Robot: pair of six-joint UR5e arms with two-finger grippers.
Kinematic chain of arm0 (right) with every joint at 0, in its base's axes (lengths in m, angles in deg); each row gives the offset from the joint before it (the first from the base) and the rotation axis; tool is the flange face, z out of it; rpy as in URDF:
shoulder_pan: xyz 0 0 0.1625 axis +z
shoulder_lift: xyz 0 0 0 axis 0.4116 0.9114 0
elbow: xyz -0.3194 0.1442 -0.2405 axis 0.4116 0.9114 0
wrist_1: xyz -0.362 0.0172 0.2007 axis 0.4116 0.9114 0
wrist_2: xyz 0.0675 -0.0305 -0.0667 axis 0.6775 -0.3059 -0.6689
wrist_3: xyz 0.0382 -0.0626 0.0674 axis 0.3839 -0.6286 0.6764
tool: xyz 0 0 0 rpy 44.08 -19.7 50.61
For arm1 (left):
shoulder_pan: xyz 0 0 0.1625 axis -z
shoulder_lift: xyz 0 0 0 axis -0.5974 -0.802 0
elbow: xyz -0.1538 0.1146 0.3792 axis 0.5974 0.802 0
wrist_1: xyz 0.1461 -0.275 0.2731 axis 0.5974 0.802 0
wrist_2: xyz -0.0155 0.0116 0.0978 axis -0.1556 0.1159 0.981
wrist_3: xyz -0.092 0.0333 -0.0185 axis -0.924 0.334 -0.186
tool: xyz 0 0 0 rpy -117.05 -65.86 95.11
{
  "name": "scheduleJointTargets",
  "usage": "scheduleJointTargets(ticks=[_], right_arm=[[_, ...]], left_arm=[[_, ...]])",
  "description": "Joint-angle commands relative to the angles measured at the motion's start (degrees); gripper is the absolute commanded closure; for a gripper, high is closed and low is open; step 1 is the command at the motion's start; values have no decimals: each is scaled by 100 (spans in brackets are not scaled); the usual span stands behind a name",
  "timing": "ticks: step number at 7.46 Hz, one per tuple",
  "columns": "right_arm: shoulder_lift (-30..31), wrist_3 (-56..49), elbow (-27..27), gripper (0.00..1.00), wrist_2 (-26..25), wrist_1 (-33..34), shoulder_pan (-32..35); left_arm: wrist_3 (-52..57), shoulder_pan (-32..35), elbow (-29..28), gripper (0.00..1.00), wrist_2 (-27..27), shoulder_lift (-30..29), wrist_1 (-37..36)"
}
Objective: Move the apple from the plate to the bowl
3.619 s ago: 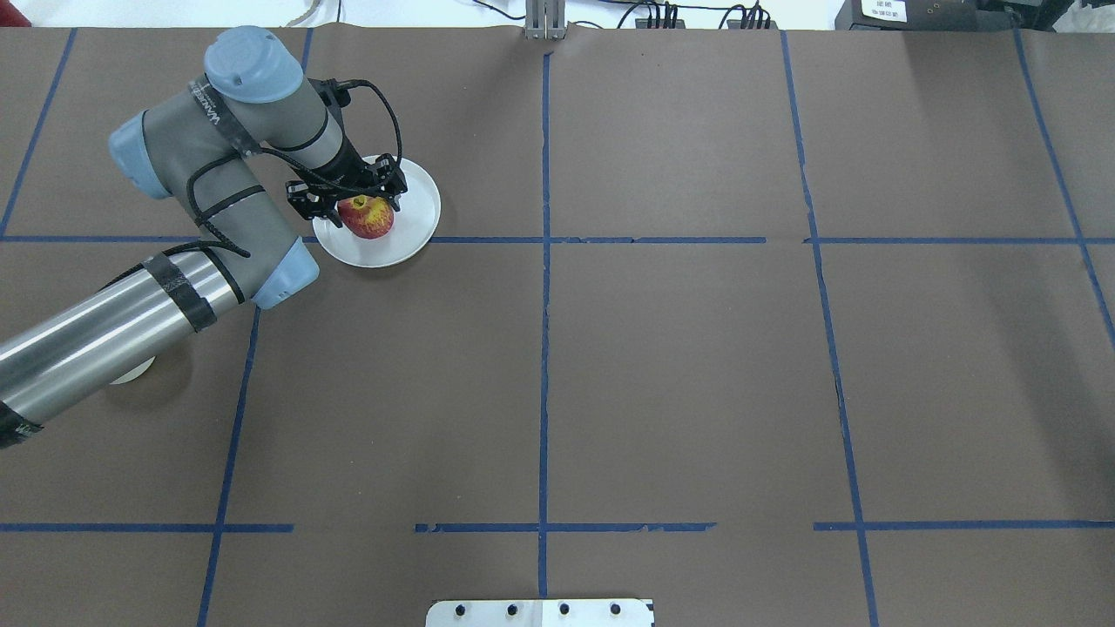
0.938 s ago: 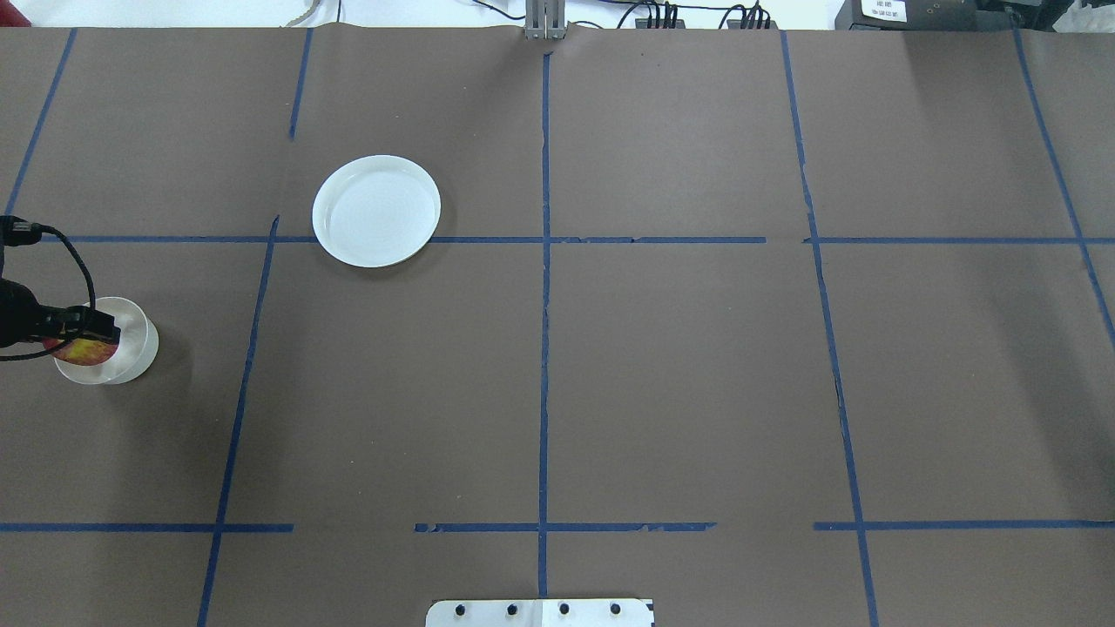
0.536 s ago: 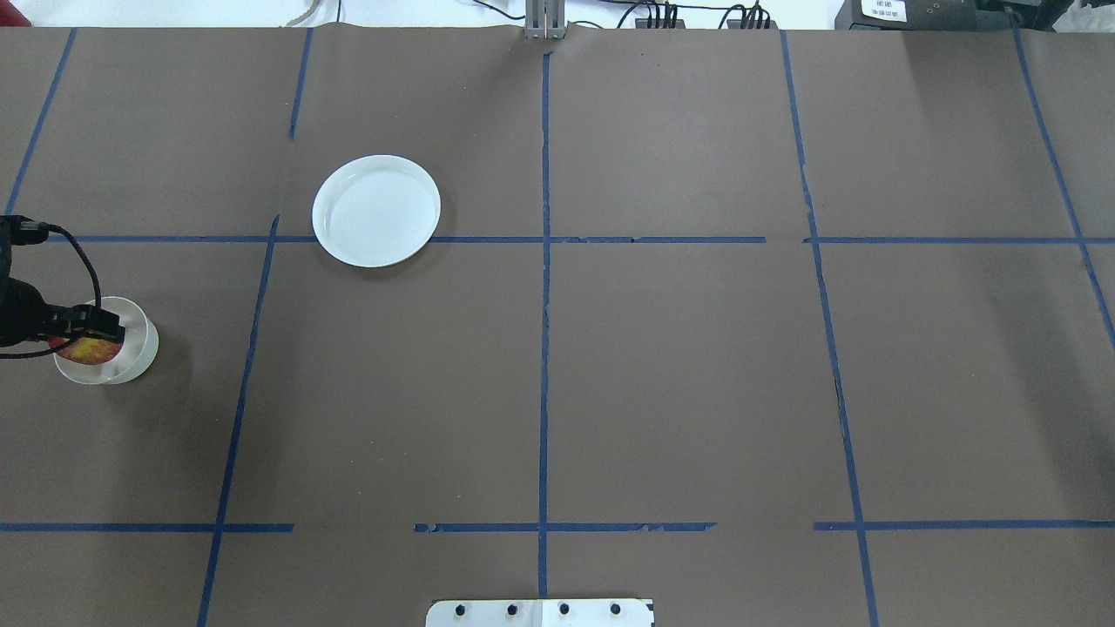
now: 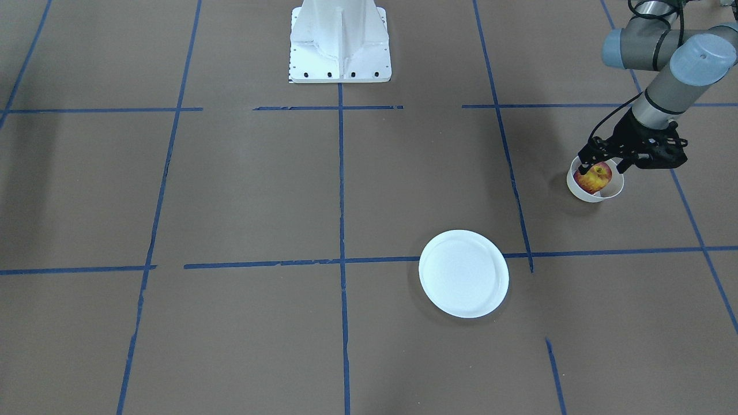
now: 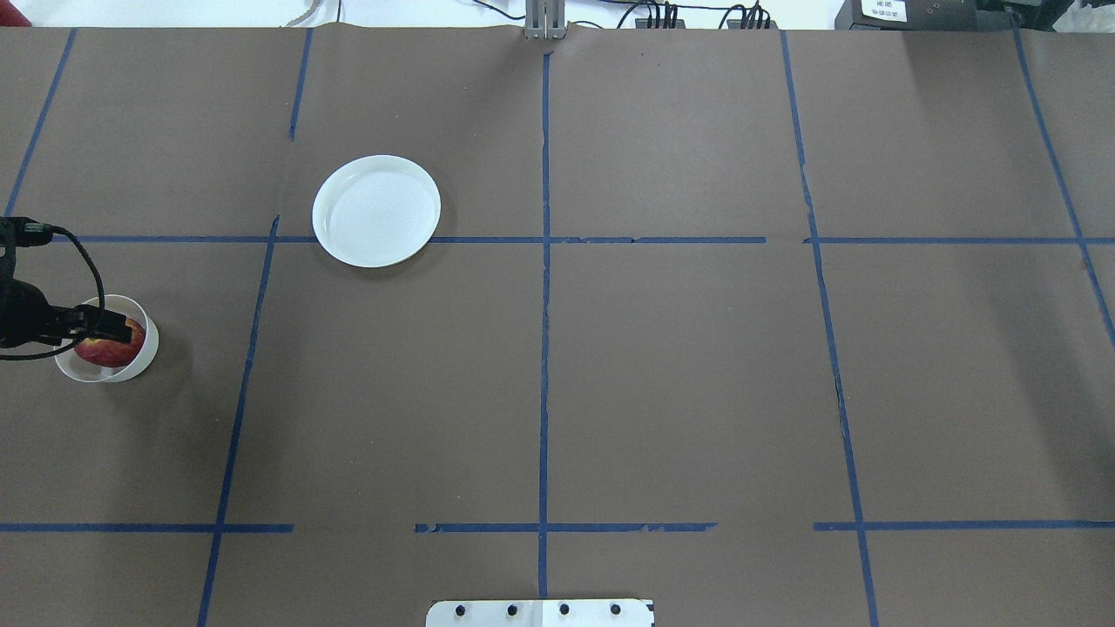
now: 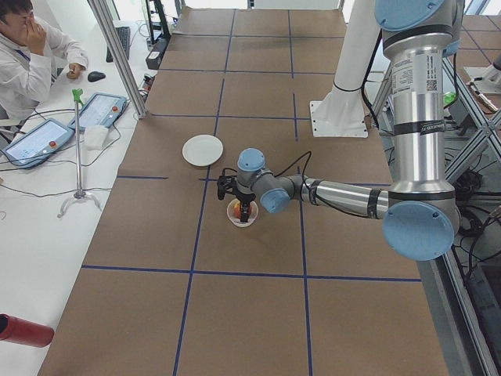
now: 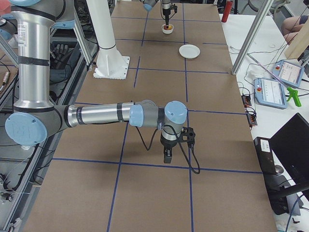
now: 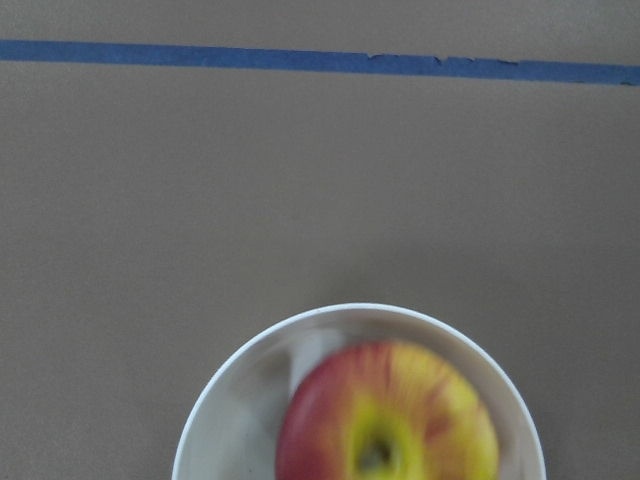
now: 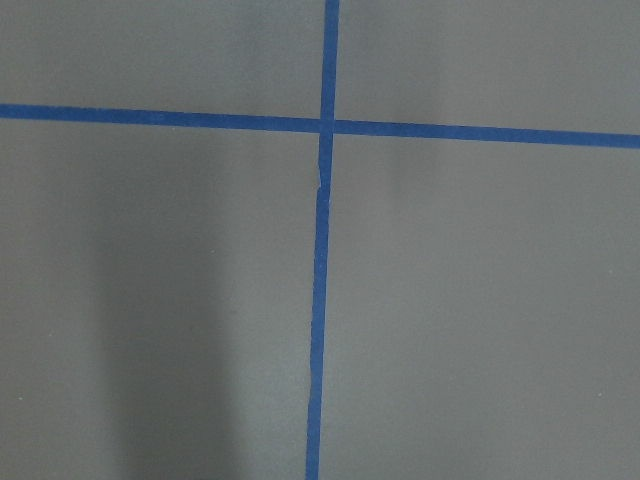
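The red and yellow apple [image 4: 594, 178] lies inside the small off-white bowl [image 4: 576, 187] at the table's left end. It also shows in the overhead view [image 5: 111, 350] and from straight above in the left wrist view [image 8: 385, 420], stem dimple up. My left gripper [image 4: 602, 169] hovers just over the bowl, open, with a finger on each side of the apple and not gripping it. The white plate [image 5: 376, 211] is empty, further in on the table. My right gripper [image 7: 167, 157] hangs over bare table far from both; I cannot tell whether it is open.
The white robot pedestal [image 4: 340, 40] stands at the table's robot side. Blue tape lines cross the brown paper cover. An operator [image 6: 31, 55] sits at a side table with tablets, off the work area.
The apple went from the plate to the bowl with my left gripper. In the last half second it settled lower in the bowl and rolled, showing more red.
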Motion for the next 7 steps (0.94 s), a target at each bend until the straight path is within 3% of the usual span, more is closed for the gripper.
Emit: scheduleJointTargets(ticks=[1, 3, 4, 6, 7], right_arm=[[0, 2, 8, 0, 0, 4, 0], [0, 2, 8, 0, 0, 4, 0], [0, 2, -1, 0, 0, 4, 0], [0, 2, -1, 0, 0, 4, 0], [0, 2, 8, 0, 0, 4, 0]], left_arm=[[109, 124, 533, 6, -185, 218, -297], [2418, 1646, 643, 6, -537, 71, -1611], [3413, 2341, 321, 5, -712, -104, -1993], [5339, 4009, -1334, 2, -1413, -665, -2014], [6140, 4583, -2344, 2, -1452, -1199, -2031]])
